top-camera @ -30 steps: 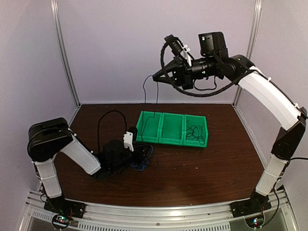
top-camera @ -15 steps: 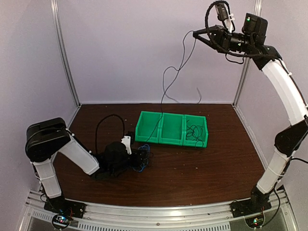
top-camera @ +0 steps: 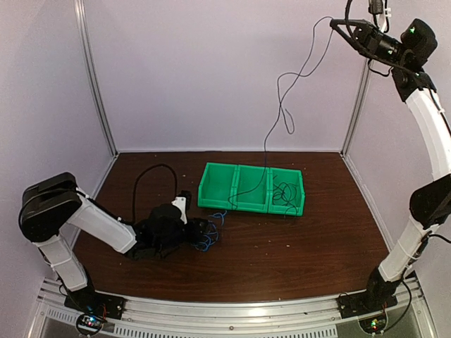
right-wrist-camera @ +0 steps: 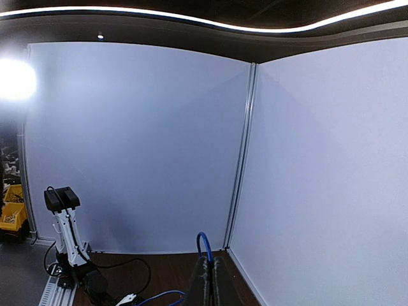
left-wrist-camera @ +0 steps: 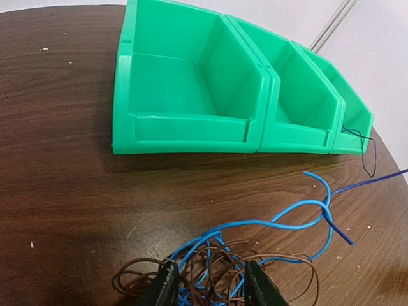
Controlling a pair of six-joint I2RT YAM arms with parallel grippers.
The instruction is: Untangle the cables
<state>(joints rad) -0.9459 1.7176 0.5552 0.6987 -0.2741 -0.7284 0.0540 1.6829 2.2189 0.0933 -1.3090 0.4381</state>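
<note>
Right gripper (top-camera: 337, 24), high at 1 o'clock, clamped on blue cable (right-wrist-camera: 203, 245) trailing down toward bunch (left-wrist-camera: 223, 264) at 8 o'clock of bins (top-camera: 232, 202). Left gripper (left-wrist-camera: 210, 280) astride bunch, jaws apart; can't tell if squeezing. You have one coil (top-camera: 285, 193) binned; most tangle left.

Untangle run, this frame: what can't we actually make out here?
- Left gripper grip: the left wrist view cuts the fingers off at the bottom edge, and in the top view the arm covers where they meet the cable bundle. Clamped or not is unclear.
- Lifted cable, lower end: in the top view it is too thin to follow past the green bin.
- Dark coil in the right compartment: the bin walls hide it in the left wrist view.
</note>
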